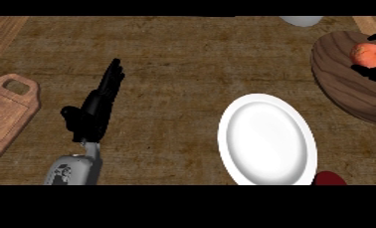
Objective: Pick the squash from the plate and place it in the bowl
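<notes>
At the counter's (176, 57) near right edge the white plate (268, 140) lies bare. A dark red thing (330, 178) just beside its near rim is cut off and I can't identify it. Near left, the left hand (99, 107) rests open with straight fingers, holding nothing. A cutting board (16, 107) sits at the left edge. Farther back at the right edge is the wooden bowl (334, 80), partly out of view, with the orange squash (363, 53) inside its rim. Dark shapes against it are probably the right hand (367, 72); grip cannot be told. Judged step: placing, nearly done. Next calls for letting go and withdrawing clear of the bowl. A pale object (301, 20) at the far edge is cut off.
</notes>
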